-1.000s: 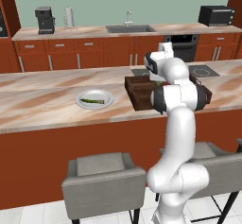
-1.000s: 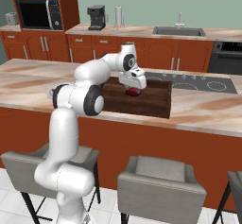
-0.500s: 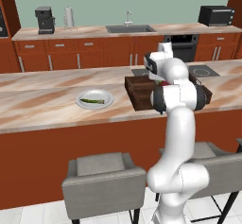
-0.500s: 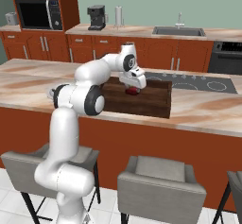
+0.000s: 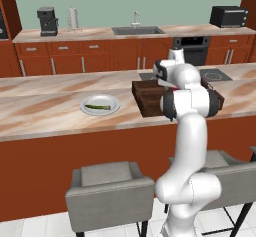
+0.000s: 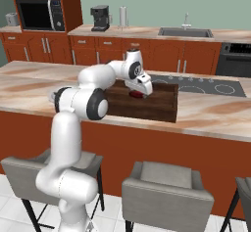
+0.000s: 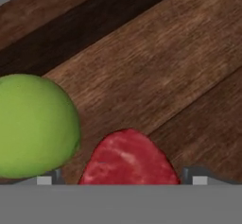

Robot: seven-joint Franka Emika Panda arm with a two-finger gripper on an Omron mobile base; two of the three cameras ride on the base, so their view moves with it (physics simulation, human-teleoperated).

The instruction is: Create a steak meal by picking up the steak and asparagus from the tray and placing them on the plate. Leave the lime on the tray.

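- My gripper (image 6: 138,93) is hanging low inside the tray (image 6: 162,109), jaws standing wide apart and holding nothing.
- In the hand view the steak (image 7: 128,160) is lying on the tray floor (image 7: 156,72) right between my two finger tips (image 7: 44,180), one tip showing on either side of it; I cannot tell whether they are touching it.
- The lime (image 7: 35,124) is sitting just beside the steak on the same boards, near one tip.
- From the right base view the steak (image 6: 136,94) is showing as a red patch under my hand.
- The plate (image 5: 100,105) is resting on the worktop (image 5: 45,113), apart from the tray (image 5: 147,99) on the left base view's left side.
- The asparagus (image 5: 98,107) is lying across the plate.
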